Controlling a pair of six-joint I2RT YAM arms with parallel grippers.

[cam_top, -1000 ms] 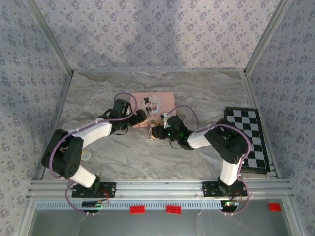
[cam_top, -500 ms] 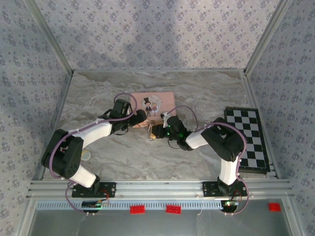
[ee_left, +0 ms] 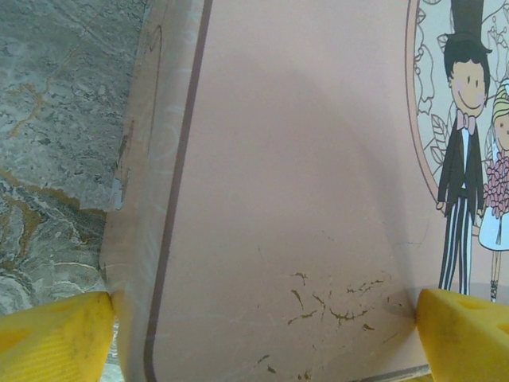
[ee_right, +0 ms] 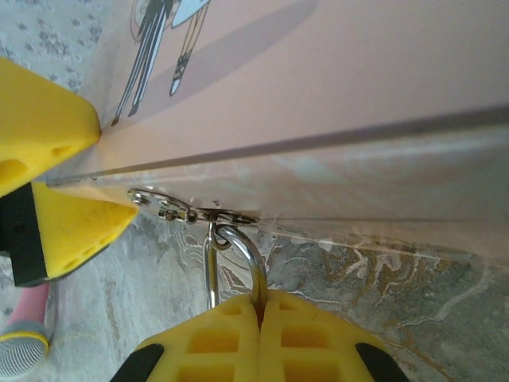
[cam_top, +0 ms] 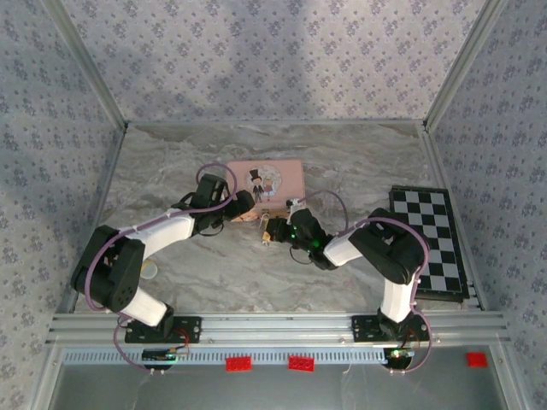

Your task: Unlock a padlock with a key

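The pink tin (cam_top: 265,181) with its cartoon couple lies mid-table. My left gripper (cam_top: 242,207) is shut on the tin's near left corner; in the left wrist view its yellow fingertips (ee_left: 56,338) press both sides of the tin (ee_left: 286,199). The padlock's silvery shackle (ee_right: 242,255) hangs through the tin's metal hasp (ee_right: 195,213). My right gripper (ee_right: 259,306) is shut on that shackle, and its fingers hide the brass body. From above, the right gripper (cam_top: 275,227) sits at the tin's front edge. A pink, grey-tipped thing (ee_right: 24,322) lies on the table; I cannot tell if it is the key.
A black-and-white checkerboard (cam_top: 432,239) lies at the table's right edge. A small pale disc (cam_top: 149,271) sits beside the left arm's base link. Patterned walls close in three sides, and an aluminium rail (cam_top: 273,325) runs along the front.
The right gripper has turned a little and closed. The left arm and the tin have stayed put.
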